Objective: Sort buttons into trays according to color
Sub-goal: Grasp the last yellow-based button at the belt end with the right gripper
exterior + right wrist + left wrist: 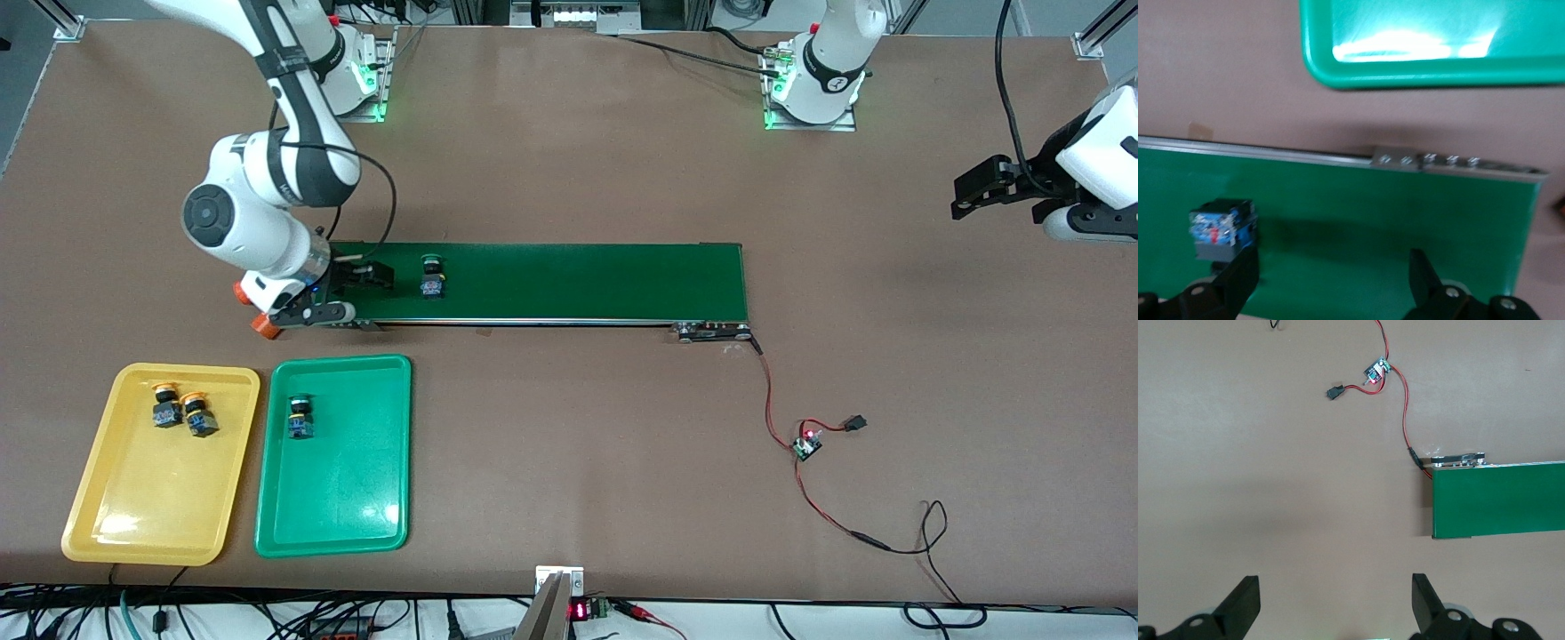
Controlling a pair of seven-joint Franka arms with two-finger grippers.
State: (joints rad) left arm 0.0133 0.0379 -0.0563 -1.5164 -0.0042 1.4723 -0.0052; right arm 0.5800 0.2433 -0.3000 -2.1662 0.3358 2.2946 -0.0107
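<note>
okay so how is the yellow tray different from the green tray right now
The yellow tray holds two orange-capped buttons; the green tray holds one green-capped button. The yellow tray lies closer to the right arm's end of the table, beside the green tray. Both are shallow rectangles with rounded corners, similar in size.

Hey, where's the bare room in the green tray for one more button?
The green tray holds one green button at its end farther from the front camera; the whole floor nearer the camera is bare. The yellow tray is crowded only at that same end, where two yellow buttons sit.
</note>
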